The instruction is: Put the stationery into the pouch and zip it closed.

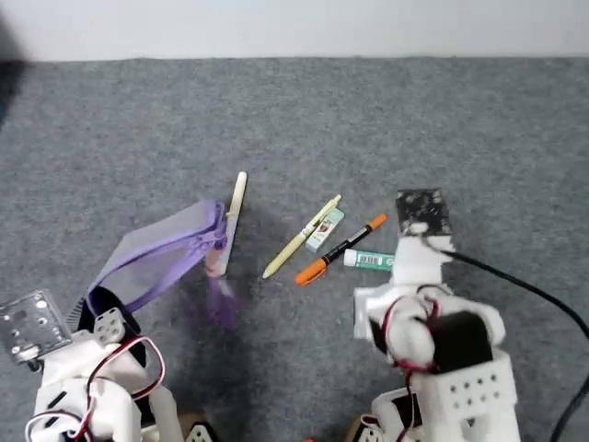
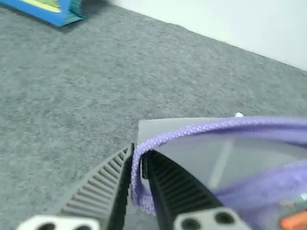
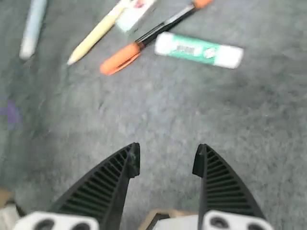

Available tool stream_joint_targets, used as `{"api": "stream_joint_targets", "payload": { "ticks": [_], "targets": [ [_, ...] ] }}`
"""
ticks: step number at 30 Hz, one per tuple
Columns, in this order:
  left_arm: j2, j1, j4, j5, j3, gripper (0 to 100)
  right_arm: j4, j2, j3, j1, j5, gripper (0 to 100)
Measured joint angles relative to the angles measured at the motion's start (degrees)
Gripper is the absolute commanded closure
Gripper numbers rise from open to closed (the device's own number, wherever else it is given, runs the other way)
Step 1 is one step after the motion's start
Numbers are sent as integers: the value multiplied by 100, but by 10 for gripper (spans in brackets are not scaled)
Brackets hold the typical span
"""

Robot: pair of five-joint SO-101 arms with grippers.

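My left claw (image 2: 136,178) is pinched nearly closed on the purple woven edge of the pouch (image 2: 230,158), with the fabric squeezed between the two ribbed fingers (image 2: 172,191). From the high view the pouch (image 1: 166,247) stretches from that claw, at the near left of the grey surface (image 1: 442,120), out toward the middle, its see-through side framed by the purple band. A long pale pen (image 1: 235,210) lies just beside the pouch's far end, running along it; I cannot tell whether the two touch. My right claw (image 3: 165,158) hangs over bare surface with its fingers partly open and nothing between them. Ahead of it the rest of the stationery sits in a loose cluster, all outside the pouch: a green-and-white tube (image 3: 199,49) nearest, an orange marker (image 3: 144,40) with a black barrel angled just beyond it, a cream pen (image 3: 96,33) lying roughly parallel to the marker, and a small eraser (image 3: 134,12) between the pen and the marker, close against the pen. Looking down from above, that cluster lies right of the pouch, the cream pen (image 1: 302,238) on its pouch side and the tube (image 1: 368,261) closest to my right arm. A blue box (image 2: 48,9) stands at the far edge of the surface near the pale wall.
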Motion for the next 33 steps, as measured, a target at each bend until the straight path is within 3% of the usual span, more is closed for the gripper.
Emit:
{"api": "stream_joint_targets", "payload": {
  "ticks": [6,13,24,33],
  "targets": [
    [0,-202,0,0,0,987,-677,545,0,114,-18,801],
    [0,-202,0,0,0,987,-1046,1741,-413,-9,-730,801],
    [0,-202,0,0,0,987,-1073,4888,-2505,-35,-1899,801],
    [0,-202,0,0,0,987,-431,6760,-3921,-26,-2813,801]
  ]
}}
